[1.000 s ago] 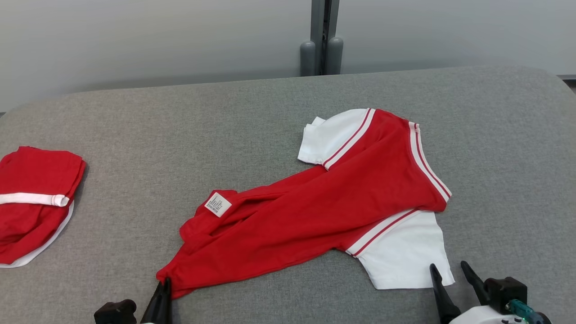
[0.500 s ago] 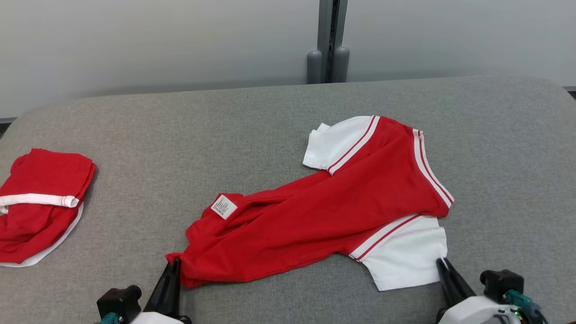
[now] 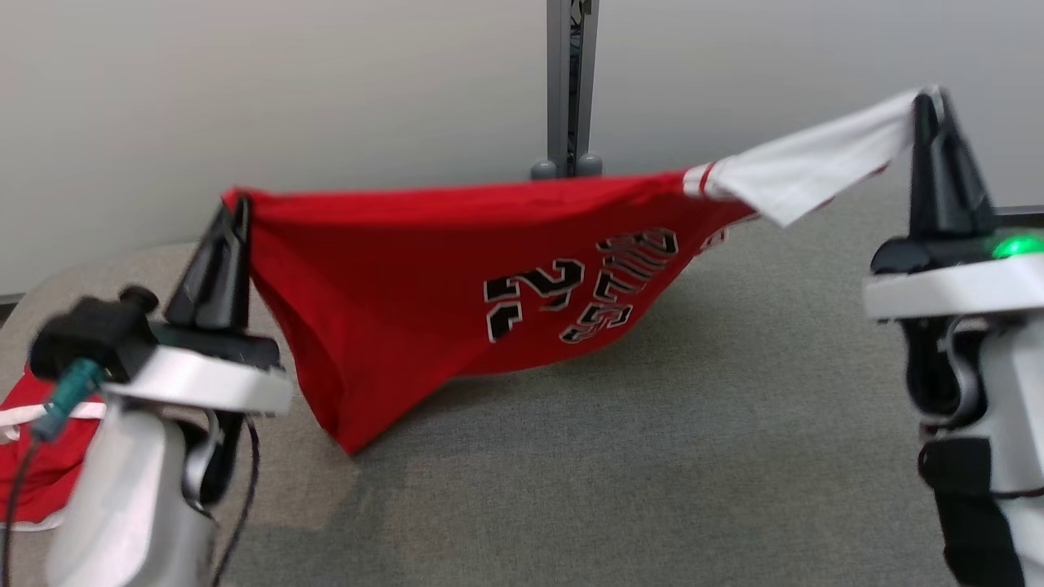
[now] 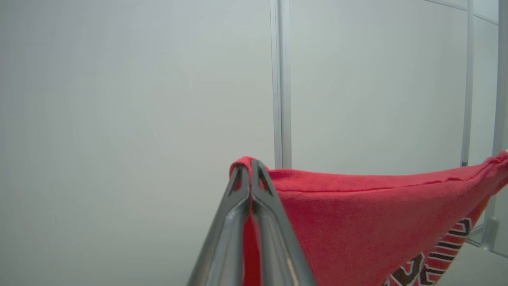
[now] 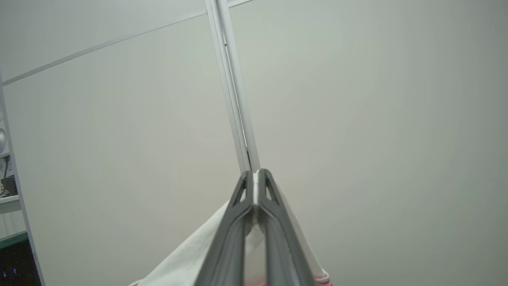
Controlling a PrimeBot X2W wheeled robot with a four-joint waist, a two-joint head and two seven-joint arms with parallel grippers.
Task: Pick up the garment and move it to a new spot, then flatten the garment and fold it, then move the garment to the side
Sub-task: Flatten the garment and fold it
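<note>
Red short-sleeved jersey with white sleeves and black-and-white lettering (image 3: 391,277) hangs above the grey fabric-covered table (image 3: 652,456), stretched between the two arms.

Left gripper (image 3: 235,214): jaws pressed together on a red corner of the jersey. The left wrist view shows only a small tuck of cloth past the tips.

Right gripper (image 3: 927,104): jaws closed on the edge of the white sleeve (image 3: 816,159), a thin pinch in the right wrist view.

The jersey's lowest fold sags near the table. Cannot tell whether it touches.

Risks, as judged:
- Both holds are shallow. Pulling the arms further apart could slip a corner free, most likely at the sleeve.
- The grip points are uneven (hem corner against sleeve), so the cloth hangs skewed and may land twisted, not flat.
- The trailing fold may drag and bunch during travel.
- Setting down to the left may overlap the second red-and-white garment (image 3: 28,477) at the table's left edge.
</note>
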